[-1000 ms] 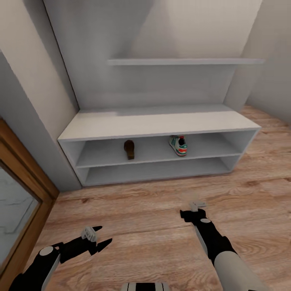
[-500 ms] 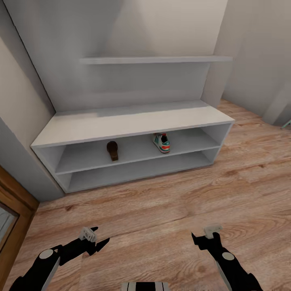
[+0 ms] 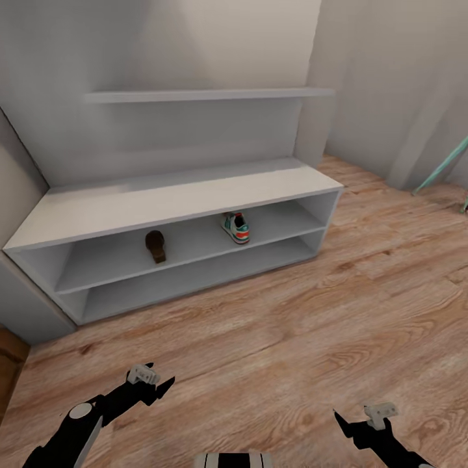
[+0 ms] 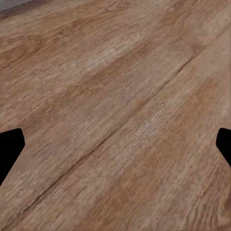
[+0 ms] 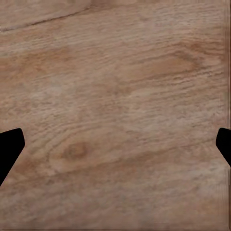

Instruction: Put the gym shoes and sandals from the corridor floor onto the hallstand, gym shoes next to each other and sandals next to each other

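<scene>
The pale grey hallstand stands against the wall at the back left of the head view. On its upper open shelf lie one brown sandal and, to its right, one white gym shoe with green stripes and a red heel. They lie apart from each other. My left gripper hangs open over the wood floor at the lower left. My right gripper is open at the lower right. Both wrist views look down on bare planks between spread fingertips. The other shoe and sandal are out of view.
A teal frame leans at the far right edge. A brown wooden frame corner shows at the lower left. The hallstand's bench top and lower shelf hold nothing. Floor stretches open to the right.
The whole picture has slid left, so the camera has turned right. My right gripper now sits lower and further right in the head view. The shoe and sandal stay on the shelf.
</scene>
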### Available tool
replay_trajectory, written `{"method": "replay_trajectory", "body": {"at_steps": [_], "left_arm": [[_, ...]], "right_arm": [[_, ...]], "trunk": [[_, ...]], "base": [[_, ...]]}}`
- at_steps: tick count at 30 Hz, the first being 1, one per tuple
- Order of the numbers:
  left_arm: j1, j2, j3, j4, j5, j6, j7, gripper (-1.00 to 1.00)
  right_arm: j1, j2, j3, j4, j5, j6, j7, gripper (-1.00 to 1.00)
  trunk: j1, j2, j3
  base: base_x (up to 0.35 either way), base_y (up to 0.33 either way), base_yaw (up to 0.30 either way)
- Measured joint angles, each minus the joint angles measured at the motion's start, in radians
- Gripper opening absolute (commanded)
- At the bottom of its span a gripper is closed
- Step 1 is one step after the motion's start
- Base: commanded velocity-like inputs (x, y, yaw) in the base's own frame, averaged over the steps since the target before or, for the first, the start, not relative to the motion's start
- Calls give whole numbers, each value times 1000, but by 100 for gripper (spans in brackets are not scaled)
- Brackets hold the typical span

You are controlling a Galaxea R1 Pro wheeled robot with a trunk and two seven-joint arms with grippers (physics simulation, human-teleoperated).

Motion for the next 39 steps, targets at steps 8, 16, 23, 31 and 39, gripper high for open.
{"method": "replay_trajectory", "body": {"at_steps": [8, 16, 23, 31, 39], "left_arm": [[0, -20, 2, 33, 5, 0, 16, 100], [0, -22, 6, 40, 7, 0, 18, 100], [0, -18, 9, 34, 8, 2, 18, 100], [0, -17, 9, 33, 7, 1, 19, 100], [0, -21, 9, 40, 7, 1, 66, 100]], "right_arm": [[3, -3, -3, 17, -1, -24, 3, 100], [3, -4, -4, 36, -2, -25, 3, 100], [3, -5, -4, 38, -2, -25, 5, 100], [3, -6, -4, 39, -2, -25, 5, 100], [3, -5, -4, 39, -2, -25, 4, 100]], "trunk": [[0, 0, 0], [-1, 0, 8], [-3, 2, 27], [-3, 2, 30], [-3, 2, 36]], "base": [[0, 0, -271], [0, 0, -282], [0, 0, -283], [0, 0, -285], [0, 0, -286]]}}
